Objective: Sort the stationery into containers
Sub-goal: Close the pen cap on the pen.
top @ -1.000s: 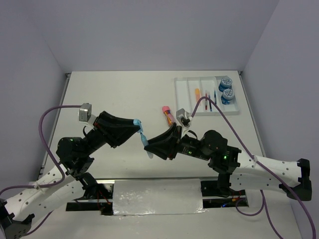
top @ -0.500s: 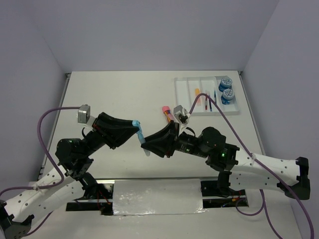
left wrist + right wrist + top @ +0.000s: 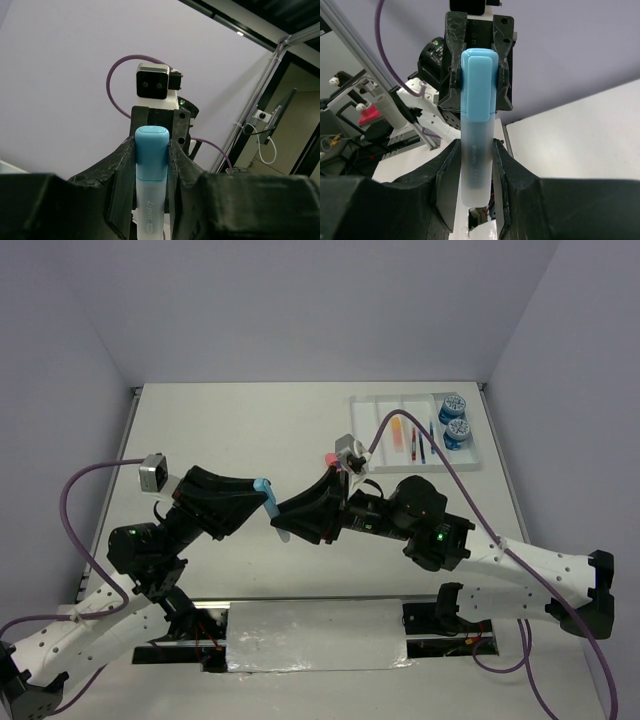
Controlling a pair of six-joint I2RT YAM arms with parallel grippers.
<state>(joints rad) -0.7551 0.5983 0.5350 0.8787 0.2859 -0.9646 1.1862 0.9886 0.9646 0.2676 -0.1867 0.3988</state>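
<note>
A light-blue marker point(image 3: 270, 503) is pinched between both grippers, one end by the left gripper point(image 3: 263, 493) and the other by the right gripper point(image 3: 284, 528). It is held above the worktop point(image 3: 230, 420), well apart from the white tray point(image 3: 362, 420), to its left and nearer the arm bases. In the tray, two blue rolls point(image 3: 455, 420), pens point(image 3: 418, 443) and an orange marker point(image 3: 397, 430) are seen.
</note>
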